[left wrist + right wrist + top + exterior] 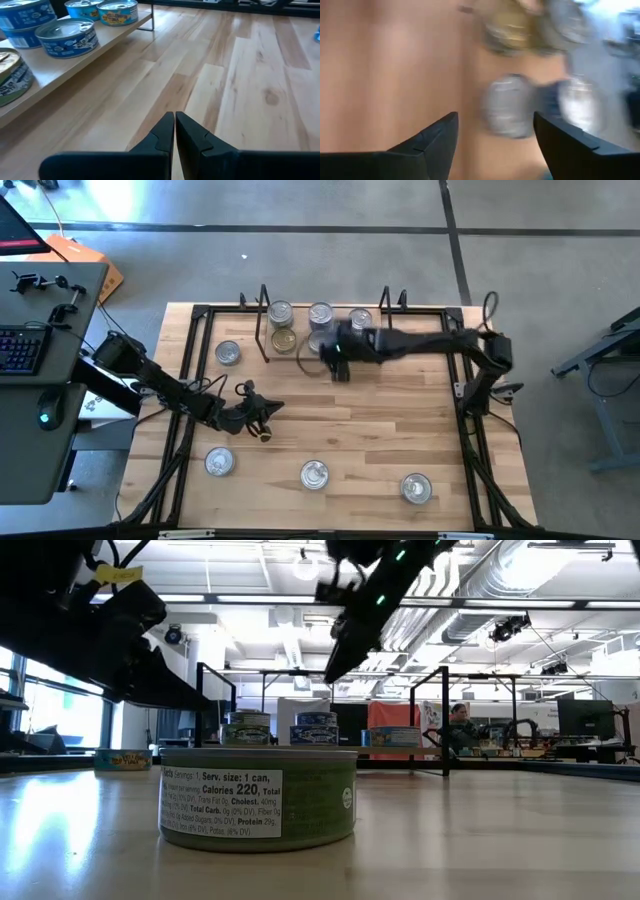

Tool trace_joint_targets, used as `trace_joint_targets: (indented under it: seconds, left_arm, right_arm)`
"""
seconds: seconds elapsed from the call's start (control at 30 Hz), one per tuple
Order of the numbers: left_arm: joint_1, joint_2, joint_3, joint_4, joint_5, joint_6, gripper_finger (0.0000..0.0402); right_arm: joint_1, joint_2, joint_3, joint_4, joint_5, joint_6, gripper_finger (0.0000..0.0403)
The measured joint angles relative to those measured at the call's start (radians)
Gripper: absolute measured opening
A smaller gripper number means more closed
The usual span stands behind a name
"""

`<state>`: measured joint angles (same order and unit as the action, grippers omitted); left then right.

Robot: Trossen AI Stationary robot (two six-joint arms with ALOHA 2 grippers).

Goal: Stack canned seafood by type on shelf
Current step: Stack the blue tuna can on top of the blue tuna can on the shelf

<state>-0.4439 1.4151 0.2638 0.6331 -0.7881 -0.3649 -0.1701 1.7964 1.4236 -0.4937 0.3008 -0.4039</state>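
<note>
A: Right gripper (338, 370)?
B: Fingers spread, empty, raised just in front of the shelf (372, 355); tins (283, 340) sat there.
A: Left gripper (262, 412)?
B: Clenched, empty, mid-worktop (380, 430), apart from loose tins.

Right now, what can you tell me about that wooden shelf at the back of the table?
The shelf is a low board of pale wood in a thin black rod frame with upright ends. It lies flat on the far side of the table. Several short round tins stand on it, some stacked, with blue, green or yellowish labels and silver or gold lids. The right gripper hangs open over its front edge, holding nothing.
</note>
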Motion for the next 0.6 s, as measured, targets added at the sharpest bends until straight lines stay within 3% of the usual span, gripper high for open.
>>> trace_joint_targets:
  seconds: [0.17, 0.27, 0.47, 0.6]
  left_arm:
    - [-0.013, 0.000, 0.000, 0.000, 0.001, 0.000, 0.0008]
    - [-0.016, 0.000, 0.000, 0.000, 0.001, 0.000, 0.0007]
    - [-0.016, 0.000, 0.000, 0.004, 0.001, 0.000, 0.0007]
    - [-0.016, 0.000, 0.000, 0.023, 0.000, 0.000, 0.0007]
  right_arm:
    - [0.204, -0.111, -0.121, -0.104, -0.125, 0.179, 0.0236]
    - [0.351, -0.166, -0.194, -0.182, -0.172, 0.380, 0.0231]
    - [0.657, -0.223, -0.287, -0.332, -0.344, 1.010, 0.0208]
    - [0.864, -0.217, -0.328, -0.277, -0.405, 1.434, 0.0165]
